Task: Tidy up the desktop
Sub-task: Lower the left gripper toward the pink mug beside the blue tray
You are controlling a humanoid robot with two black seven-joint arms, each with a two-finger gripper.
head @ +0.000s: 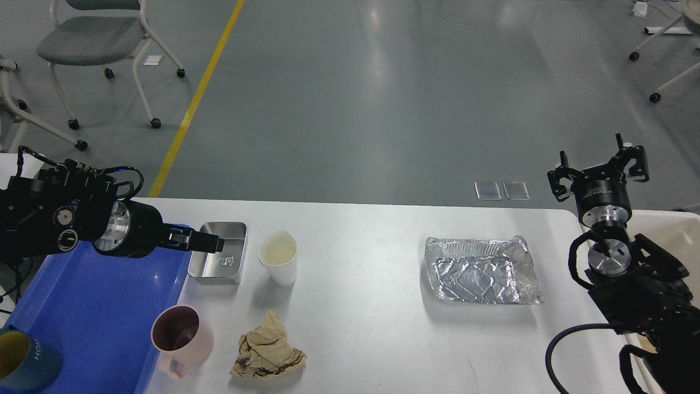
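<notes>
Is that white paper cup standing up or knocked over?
Upright. The white paper cup stands on the desktop, its open mouth facing up.

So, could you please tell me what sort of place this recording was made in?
Probably a robotics lab or test hall rather than a home or office: a glossy grey floor marked with a yellow line, wheeled chairs pushed aside, and one white desktop set with items.

Three cups [278, 256], one steel tin [219, 260], one foil tray [481, 270], one crumpled paper [266, 348], one blue tray [98, 306].
</notes>
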